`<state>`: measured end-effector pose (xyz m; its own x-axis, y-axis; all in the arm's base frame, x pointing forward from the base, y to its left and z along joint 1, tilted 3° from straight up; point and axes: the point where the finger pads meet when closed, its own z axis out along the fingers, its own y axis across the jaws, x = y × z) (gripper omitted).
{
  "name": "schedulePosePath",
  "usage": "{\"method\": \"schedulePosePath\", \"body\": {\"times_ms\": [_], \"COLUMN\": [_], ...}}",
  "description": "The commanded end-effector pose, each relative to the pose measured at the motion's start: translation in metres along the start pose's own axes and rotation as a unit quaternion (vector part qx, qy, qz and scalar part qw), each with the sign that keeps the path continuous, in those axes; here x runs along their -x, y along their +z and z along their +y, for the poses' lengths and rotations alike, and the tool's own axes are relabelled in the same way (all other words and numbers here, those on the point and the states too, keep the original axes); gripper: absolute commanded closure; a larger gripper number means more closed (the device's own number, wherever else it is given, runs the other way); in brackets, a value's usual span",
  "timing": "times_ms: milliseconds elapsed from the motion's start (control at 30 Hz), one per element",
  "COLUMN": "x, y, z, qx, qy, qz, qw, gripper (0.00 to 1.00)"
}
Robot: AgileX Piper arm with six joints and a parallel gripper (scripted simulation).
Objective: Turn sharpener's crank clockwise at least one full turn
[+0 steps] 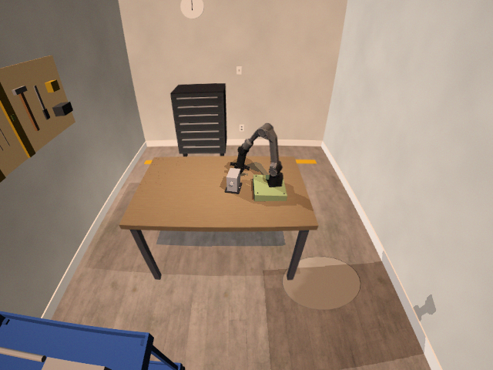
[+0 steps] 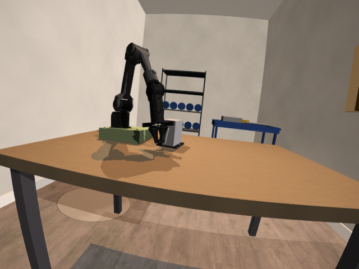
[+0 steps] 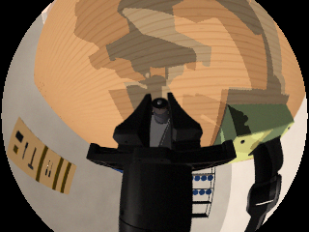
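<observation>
The sharpener (image 1: 233, 179) is a small light-grey box on a dark base, standing on the wooden table just left of the arm's green mount. It also shows in the exterior view (image 2: 173, 133). My gripper (image 2: 159, 139) points down at the sharpener's far side, close to the table top. In the wrist view my two black fingers are shut on the crank's small grey handle (image 3: 160, 114). The crank itself is hidden behind the box in the top view.
The arm stands on a green block (image 1: 269, 187) at the table's right middle. A black drawer cabinet (image 1: 199, 118) stands behind the table. A blue bench (image 2: 245, 126) and a shelf (image 2: 183, 100) stand at the far wall.
</observation>
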<state>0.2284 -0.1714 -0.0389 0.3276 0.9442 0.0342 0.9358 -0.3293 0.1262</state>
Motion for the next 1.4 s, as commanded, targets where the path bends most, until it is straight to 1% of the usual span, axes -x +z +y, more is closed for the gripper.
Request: {"method": "schedulePosePath", "body": {"times_ms": [0, 533, 1367], "x": [0.0, 0.0, 0.0], "y": [-0.001, -0.011, -0.033], "z": [-0.002, -0.018, -0.031], "qx": [0.001, 0.0, 0.0], "qy": [0.0, -0.001, -0.001], "qz": [0.0, 0.0, 0.0], "qw": [1.0, 1.0, 1.0], "gripper": [0.8, 0.8, 0.8]}}
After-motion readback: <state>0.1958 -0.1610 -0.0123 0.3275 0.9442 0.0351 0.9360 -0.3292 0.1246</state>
